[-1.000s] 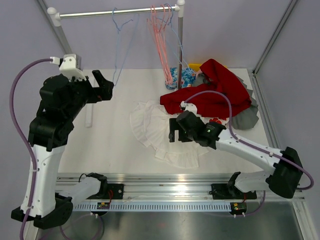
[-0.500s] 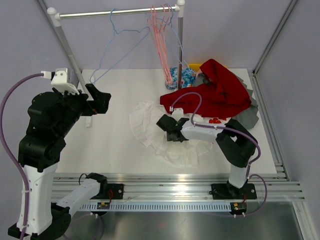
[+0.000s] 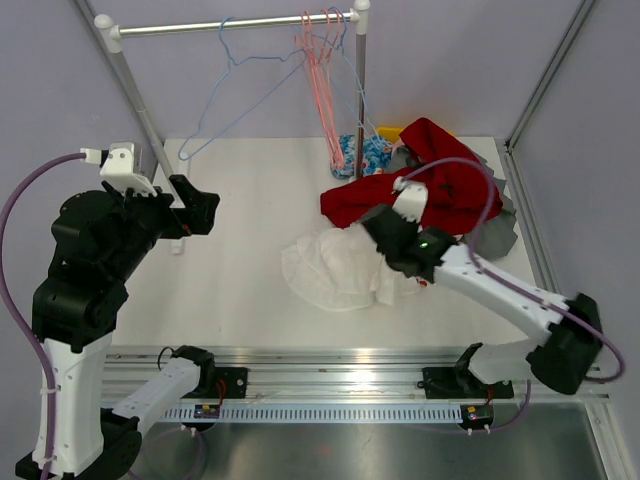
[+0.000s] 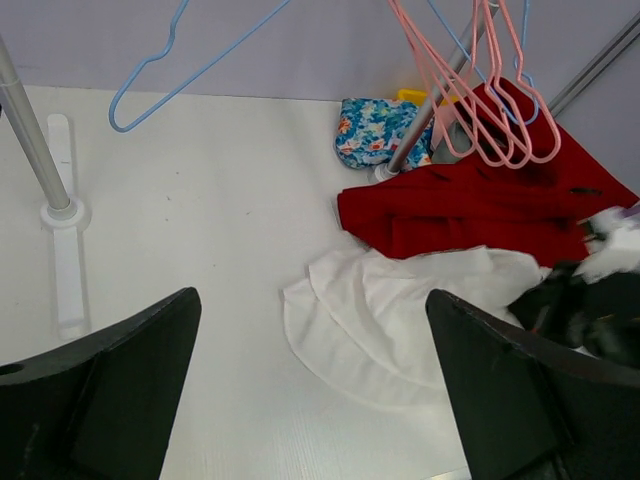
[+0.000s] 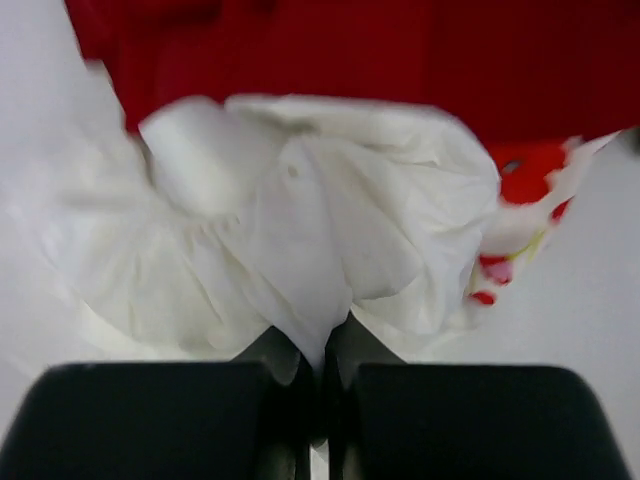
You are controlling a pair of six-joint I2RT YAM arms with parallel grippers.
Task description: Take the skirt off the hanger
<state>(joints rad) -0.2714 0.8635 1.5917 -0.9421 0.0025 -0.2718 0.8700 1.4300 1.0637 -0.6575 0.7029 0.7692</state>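
The white skirt [image 3: 335, 270] lies bunched on the table, off any hanger, and shows in the left wrist view [image 4: 400, 310] too. My right gripper [image 3: 385, 238] is shut on a fold of it, and the right wrist view shows the white cloth [image 5: 300, 220] pinched between the closed jaws [image 5: 325, 345]. An empty blue hanger [image 4: 200, 70] swings tilted from the rail [image 3: 230, 25]. My left gripper [image 3: 195, 205] hangs open at the left, high above the table and holding nothing [image 4: 310, 300].
Several pink hangers [image 3: 320, 90] hang by the rail's right post. A red garment [image 3: 430, 185] lies behind the skirt, with a blue floral cloth [image 3: 365, 155] and grey fabric [image 3: 495, 235] near it. The left post's base [image 4: 60, 213] stands on the table.
My right gripper has shut on the skirt and pulled it right, gathering the spread cloth into a bunch. The blue hanger has swung out to the left. The left arm has drawn back slightly.
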